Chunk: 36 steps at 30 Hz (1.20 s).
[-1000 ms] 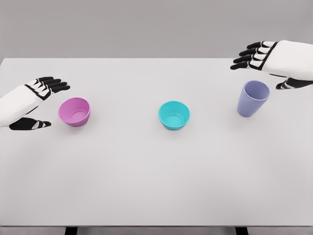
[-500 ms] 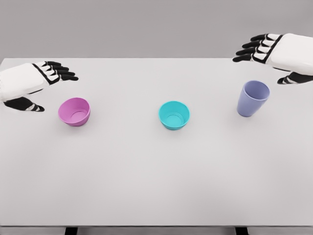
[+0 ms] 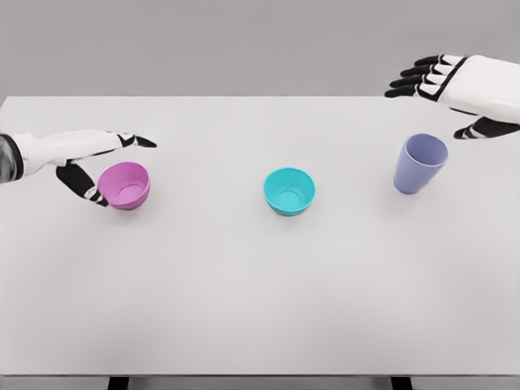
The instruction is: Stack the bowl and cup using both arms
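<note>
a pink bowl (image 3: 123, 185) sits upright on the left part of a white table (image 3: 244, 284), its opening facing up. a teal bowl (image 3: 289, 191) stands upright near the middle of the table, well apart from the pink one. a lavender cup (image 3: 420, 163) stands upright toward the right side, well apart from the teal bowl. the 3 vessels form a rough row across the table, none touching another, and bare tabletop lies between them. a plain grey wall (image 3: 244, 45) rises behind the far edge of the table.

the left hand (image 3: 77, 154) reaches in from the left edge, just beside the pink bowl. its white palm is turned edge-on, with the fingers (image 3: 130, 140) stretched flat toward the right, past the far side of the bowl's rim. the black thumb (image 3: 83, 182) hangs down at the bowl's left wall. the fingers are spread and not closed around the bowl; whether the thumb touches the wall cannot be told.

the right hand (image 3: 463, 85) comes in from the right edge, above and behind the lavender cup and apart from it. its black fingers point left, spread and relaxed, and the thumb angles down on the right. it holds nothing.
</note>
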Motion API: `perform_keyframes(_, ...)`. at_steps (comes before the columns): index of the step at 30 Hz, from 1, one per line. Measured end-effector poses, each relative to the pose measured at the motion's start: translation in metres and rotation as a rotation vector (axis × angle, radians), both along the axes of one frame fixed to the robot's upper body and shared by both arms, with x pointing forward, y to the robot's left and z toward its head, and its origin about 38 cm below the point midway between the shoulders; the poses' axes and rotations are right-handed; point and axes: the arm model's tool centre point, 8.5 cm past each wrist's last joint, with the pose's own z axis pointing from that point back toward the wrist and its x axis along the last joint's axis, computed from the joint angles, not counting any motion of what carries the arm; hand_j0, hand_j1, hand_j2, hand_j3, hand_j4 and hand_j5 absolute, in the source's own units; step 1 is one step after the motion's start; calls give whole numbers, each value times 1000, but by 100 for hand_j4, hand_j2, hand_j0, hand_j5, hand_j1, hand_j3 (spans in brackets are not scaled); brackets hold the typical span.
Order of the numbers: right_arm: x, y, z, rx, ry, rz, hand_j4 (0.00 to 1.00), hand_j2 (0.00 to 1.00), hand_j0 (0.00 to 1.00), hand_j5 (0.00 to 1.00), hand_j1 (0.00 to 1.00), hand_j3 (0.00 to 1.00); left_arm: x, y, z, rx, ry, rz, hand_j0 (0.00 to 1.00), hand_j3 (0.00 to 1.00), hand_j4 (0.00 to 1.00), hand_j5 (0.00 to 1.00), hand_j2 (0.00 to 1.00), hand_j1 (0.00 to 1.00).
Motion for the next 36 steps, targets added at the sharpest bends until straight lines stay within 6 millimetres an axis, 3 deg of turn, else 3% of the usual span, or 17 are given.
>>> perform_keyframes(11,3,-6,2,-4,-15,-25,100,100,100,100,100,100,-7,-10,-7,186,-114,-141,100,100,100,100,100,100)
perform_keyframes(16,2,-7,-7,-24,-3,-34,100,100,100,100,100,100,-7,-13,-9,202,-124,-161,100,100,100,100,100,100)
perform_keyframes(21,3,-8,0,-33,-20,-38,100,100,100,100,100,100,-5,-14,-14,226,-127,-161,100,100,100,100,100,100)
perform_keyframes(36,2,-7,-6,-28,-7,-35,100,100,100,100,100,100,7,-16,-34,246,-107,-144,100,100,100,100,100,100)
